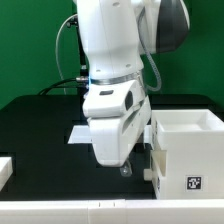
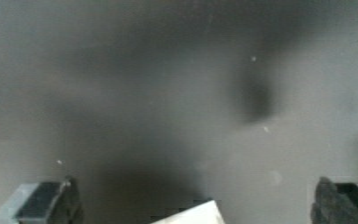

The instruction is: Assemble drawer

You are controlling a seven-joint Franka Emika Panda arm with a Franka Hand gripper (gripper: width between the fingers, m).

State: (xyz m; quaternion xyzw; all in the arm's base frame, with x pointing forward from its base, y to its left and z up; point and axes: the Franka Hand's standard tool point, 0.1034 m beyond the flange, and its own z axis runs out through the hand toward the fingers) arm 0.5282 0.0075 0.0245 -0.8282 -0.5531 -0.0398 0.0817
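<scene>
Drawer lies at the exterior view's right, close to gripper.

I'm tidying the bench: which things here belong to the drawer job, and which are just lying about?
Job: drawer; open gripper.
Lying about: marker board; white piece at the exterior view's left edge, purpose unclear.

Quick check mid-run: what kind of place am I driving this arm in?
Most likely a robotics lab test cell: a black tabletop in front of a plain green backdrop, the white arm over it, and a white box bearing a square marker tag.
</scene>
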